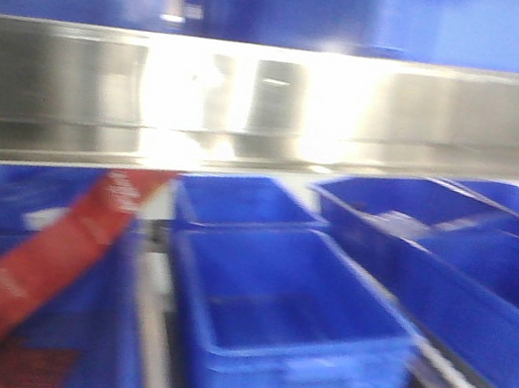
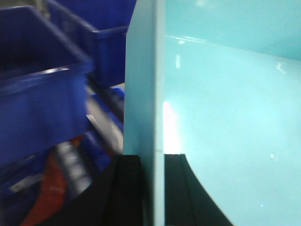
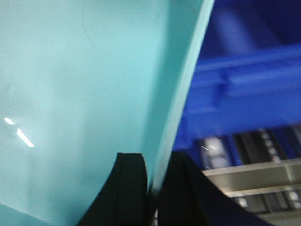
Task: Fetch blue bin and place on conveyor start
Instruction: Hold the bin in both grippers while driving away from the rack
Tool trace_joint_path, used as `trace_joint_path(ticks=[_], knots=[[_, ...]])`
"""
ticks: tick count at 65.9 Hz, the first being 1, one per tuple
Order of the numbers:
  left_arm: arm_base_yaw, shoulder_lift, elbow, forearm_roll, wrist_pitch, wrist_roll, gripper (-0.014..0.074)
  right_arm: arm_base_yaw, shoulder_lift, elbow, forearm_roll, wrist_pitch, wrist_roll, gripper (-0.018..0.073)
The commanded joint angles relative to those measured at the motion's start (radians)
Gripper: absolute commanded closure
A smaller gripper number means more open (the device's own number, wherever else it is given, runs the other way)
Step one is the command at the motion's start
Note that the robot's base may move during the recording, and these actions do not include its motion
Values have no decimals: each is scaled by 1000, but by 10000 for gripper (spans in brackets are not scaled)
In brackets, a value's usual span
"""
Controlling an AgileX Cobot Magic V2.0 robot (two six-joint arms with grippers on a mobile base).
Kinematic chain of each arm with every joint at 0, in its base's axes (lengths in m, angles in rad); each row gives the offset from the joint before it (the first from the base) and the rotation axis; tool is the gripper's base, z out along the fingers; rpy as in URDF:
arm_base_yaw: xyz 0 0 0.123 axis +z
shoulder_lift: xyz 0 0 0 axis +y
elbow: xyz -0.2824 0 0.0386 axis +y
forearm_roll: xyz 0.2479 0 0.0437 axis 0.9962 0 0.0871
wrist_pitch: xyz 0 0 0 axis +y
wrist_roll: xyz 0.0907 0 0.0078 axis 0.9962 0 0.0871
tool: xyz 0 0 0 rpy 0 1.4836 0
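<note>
Between your left gripper's (image 2: 153, 162) black fingers (image 2: 126, 188) you have the blue bin (image 2: 225, 117), plain glossy pale turquoise; likewise between the right gripper's (image 3: 154, 160) black fingers. Left of the left gripper: royal-blue crates (image 2: 42, 94) and a red strip (image 2: 47, 197). Right of the right gripper: another royal-blue crate (image 3: 244, 80) above silver-grey rollers (image 3: 249, 176).

The front picture is all smeared. The dark blue bins (image 1: 286, 329) have fuzzy edges. The white marks on the red strip (image 1: 57, 259) are too blurry to read. The shiny rail (image 1: 275, 106) glares white in the middle.

In my left wrist picture the blue bin (image 2: 225, 117) runs off the top, right and bottom. My left claw (image 2: 157, 183), pinching its wall, is cut off at the bottom edge. My right claw (image 3: 153, 179) is cut off the same way, and the wall hides what lies behind it.
</note>
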Motion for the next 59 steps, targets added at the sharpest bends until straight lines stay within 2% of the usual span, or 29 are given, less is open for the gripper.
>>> trace_joint_path(ticks=[1,59], knots=[[0,-15,-12,-28,-73,-18,708,-8,-10,-7,-38,-23,-32,711],[0,-15,-12,-28,-73,-18,708,-8,-10,-7,-38,-23,-32,711]])
